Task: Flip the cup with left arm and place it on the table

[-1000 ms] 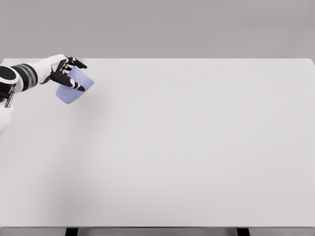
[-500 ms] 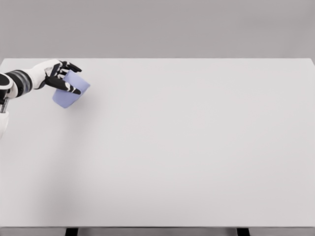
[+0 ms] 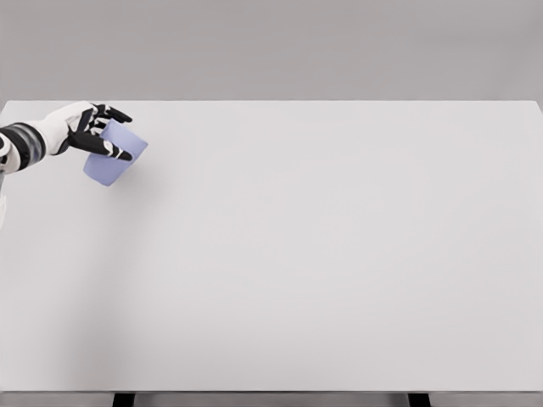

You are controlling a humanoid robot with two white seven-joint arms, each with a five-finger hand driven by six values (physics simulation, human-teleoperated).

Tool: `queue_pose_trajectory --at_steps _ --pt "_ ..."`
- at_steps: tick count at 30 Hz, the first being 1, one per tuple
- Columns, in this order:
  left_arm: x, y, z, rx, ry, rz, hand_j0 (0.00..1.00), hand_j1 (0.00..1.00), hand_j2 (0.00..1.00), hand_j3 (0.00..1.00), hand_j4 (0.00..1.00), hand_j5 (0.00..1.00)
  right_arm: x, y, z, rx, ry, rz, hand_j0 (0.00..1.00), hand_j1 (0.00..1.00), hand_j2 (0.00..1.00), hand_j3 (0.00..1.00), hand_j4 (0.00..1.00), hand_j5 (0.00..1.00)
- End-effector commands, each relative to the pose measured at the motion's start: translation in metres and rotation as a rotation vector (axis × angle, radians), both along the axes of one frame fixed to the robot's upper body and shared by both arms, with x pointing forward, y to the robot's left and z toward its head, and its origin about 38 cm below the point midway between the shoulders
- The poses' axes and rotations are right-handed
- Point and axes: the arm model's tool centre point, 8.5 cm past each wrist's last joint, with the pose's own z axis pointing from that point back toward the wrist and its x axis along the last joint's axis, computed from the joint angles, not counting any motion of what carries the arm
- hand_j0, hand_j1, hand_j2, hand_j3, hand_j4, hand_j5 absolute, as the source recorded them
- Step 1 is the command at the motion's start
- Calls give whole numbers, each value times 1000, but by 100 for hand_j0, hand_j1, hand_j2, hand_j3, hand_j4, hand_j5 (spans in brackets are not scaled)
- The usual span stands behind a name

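— What is found changed since the earlier frames?

— The left hand and the cup are seen shifted toward the left edge of the picture, a little at each step. Less of the forearm is shown now than a second ago. The cup's tilt is kept much as it was half a second ago, and the grip is unchanged.

— How is the hand set on the cup?

— The cup is clasped by the left hand: dark fingers are wrapped across its upper side, and others are seen above its rim end. The right arm is not shown.

— Which way is the cup pointed?

— It is tilted, neither upright nor flat. Its long axis is laid on a diagonal — from the upper right, under the fingers, down to the lower left. The lower-left end is seen as the rounded, narrower-looking one; which end is the mouth cannot be told from this view.

— And where is it placed?

— At the far left corner region of the white table. Whether the table is touched by the cup cannot be told.
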Motion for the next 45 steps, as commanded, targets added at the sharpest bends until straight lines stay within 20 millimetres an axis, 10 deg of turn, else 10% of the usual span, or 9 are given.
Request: queue_pose_trajectory --at_steps 1,45 --pt "1 0 2 -16 -9 3 61 61 61 61 61 61 0 0 0 0 0 0 100 100 100 100 100 100" --pt "-24 -7 -19 -81 -398 41 58 58 58 58 58 58 0 0 0 0 0 1 100 100 100 100 100 100"
